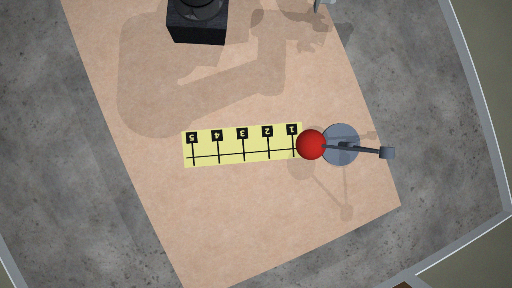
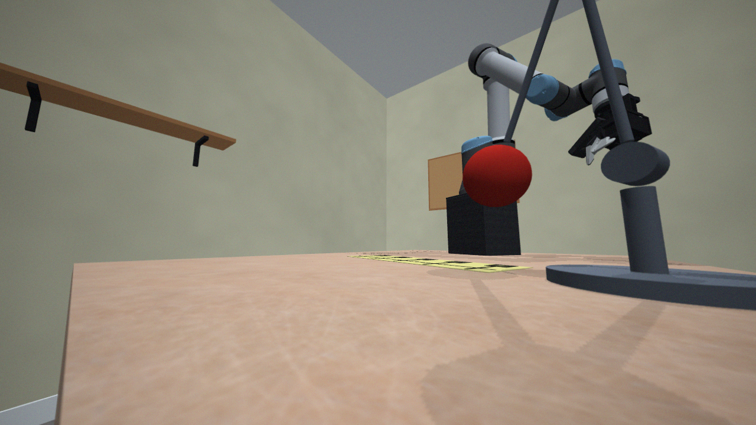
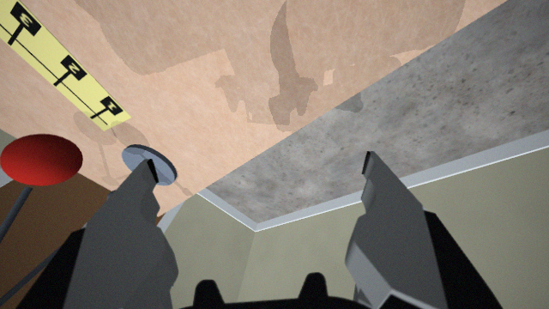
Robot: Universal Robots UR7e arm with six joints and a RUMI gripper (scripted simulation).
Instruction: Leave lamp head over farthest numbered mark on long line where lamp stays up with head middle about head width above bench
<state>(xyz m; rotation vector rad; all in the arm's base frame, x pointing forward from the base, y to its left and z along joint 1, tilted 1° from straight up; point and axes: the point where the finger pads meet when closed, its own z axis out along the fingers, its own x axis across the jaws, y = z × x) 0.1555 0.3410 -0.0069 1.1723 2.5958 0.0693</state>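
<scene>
The lamp's red round head hangs between its grey round base and mark 1 of the yellow strip, which carries numbered marks 1 to 5 on a long line. In the low side view the head floats well above the bench on thin dark arms that fold up out of frame. The wrist view shows the head at the left edge and the base behind my left finger. My gripper is open and empty, high near the bench's far right corner, well away from the lamp.
The robot's black pedestal stands at the far end of the bench. The lamp's elbow joint sticks out past the base towards the bench's right edge. A wooden shelf runs along the left wall.
</scene>
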